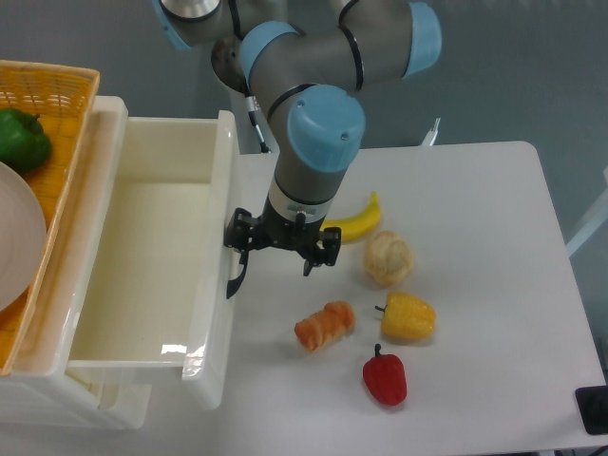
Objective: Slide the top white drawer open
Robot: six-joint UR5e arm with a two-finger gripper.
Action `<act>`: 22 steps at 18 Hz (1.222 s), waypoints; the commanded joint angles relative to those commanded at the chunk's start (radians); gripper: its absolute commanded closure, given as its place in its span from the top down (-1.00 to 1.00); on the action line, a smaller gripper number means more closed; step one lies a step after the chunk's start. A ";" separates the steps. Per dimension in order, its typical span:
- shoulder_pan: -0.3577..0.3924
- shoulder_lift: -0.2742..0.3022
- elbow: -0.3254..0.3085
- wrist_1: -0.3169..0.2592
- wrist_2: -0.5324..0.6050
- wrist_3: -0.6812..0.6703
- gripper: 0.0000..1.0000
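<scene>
Far left there's a yellow wicker basket (57,85) sitting on top of the cabinet, with a green pepper (23,138) and part of a white plate (17,237) in it. Right next to that, the top white drawer (142,247) is pulled a long way out over the desk (494,237), so you can look straight down into the empty glossy tray. Its black handle (234,277) curves along the front wall, and the gripper (281,256) hangs right at that front edge, one finger down by the handle and the other out over the desk. The jaws look spread apart rather than pinched on anything, though from here I honestly can't tell whether that left finger is hooked on the handle or just beside it. Further right you've got a banana (353,221) partly behind the arm, a bread-looking thing (325,325), a round bun (389,257), a yellow pepper (408,317) and a red pepper (385,377), all well clear of the drawer. My read: the job is basically done, maybe a last bit of travel left, then letting go and backing off.
</scene>
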State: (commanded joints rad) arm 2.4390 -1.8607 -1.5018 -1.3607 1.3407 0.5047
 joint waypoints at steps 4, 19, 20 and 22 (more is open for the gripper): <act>0.014 -0.003 -0.002 -0.002 -0.006 0.000 1.00; 0.034 -0.011 -0.003 -0.003 -0.074 -0.011 1.00; 0.035 -0.014 -0.003 -0.003 -0.081 -0.011 1.00; 0.035 -0.015 -0.003 -0.006 -0.084 -0.012 1.00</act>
State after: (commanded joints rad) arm 2.4743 -1.8761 -1.5048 -1.3668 1.2563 0.4924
